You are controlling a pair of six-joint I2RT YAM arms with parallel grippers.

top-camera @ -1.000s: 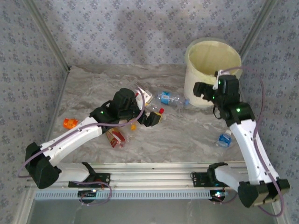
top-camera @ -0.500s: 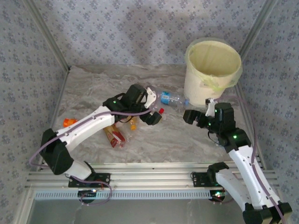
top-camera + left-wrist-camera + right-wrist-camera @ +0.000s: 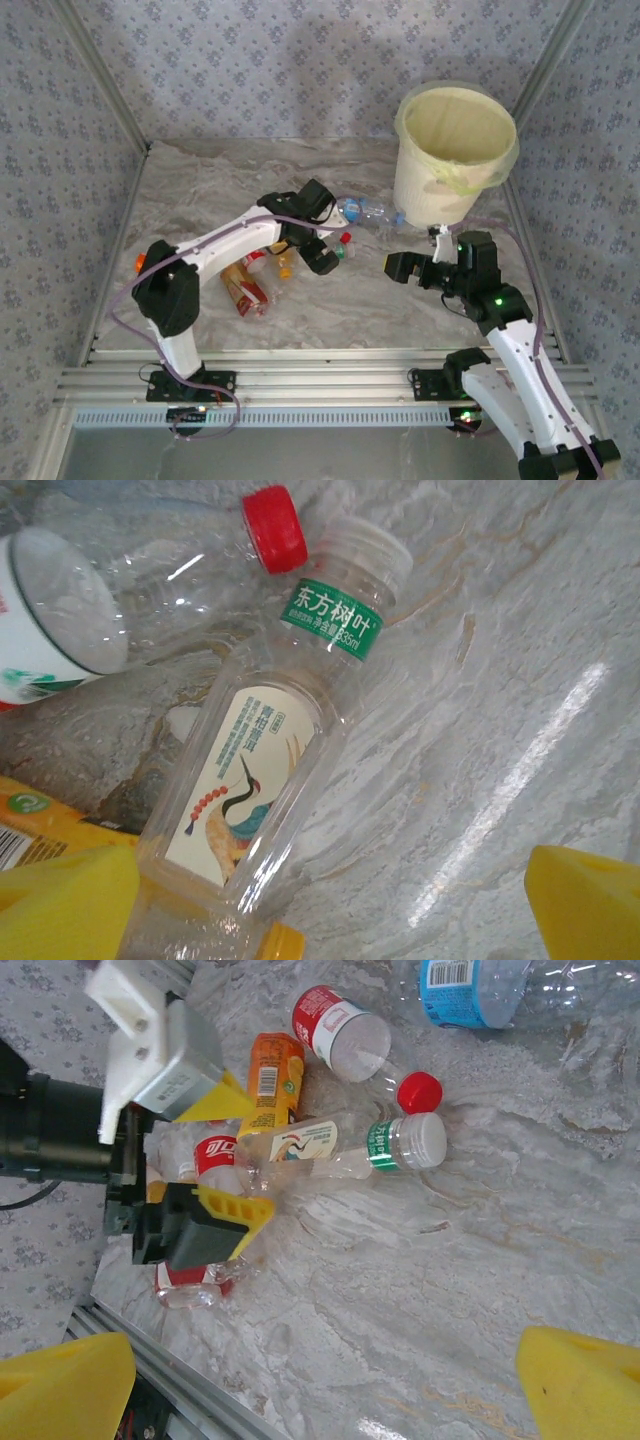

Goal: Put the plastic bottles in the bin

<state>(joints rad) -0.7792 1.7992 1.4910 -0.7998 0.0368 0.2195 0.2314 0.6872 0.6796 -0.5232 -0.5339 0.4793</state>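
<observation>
left arm has lowered over the bottle pile, and the right arm has dropped back from the large round cream-white bin (image 3: 430, 195). left end effector (image 3: 328, 900) is open, its fingers either side of a clear white-capped plastic bottle with a green neck band (image 3: 260, 780) lying on the grey marble-look worktop (image 3: 380, 300). right end effector (image 3: 322, 1385) is open, empty.

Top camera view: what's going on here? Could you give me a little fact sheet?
Left gripper: open, fingers either side of the white-capped crane-label bottle
Right gripper: open, empty, over the table
Bin: upright, far right corner
Other bottles lying near the left gripper: red-capped bottle, orange bottle
Bottle nearest the bin: blue-label bottle
</observation>
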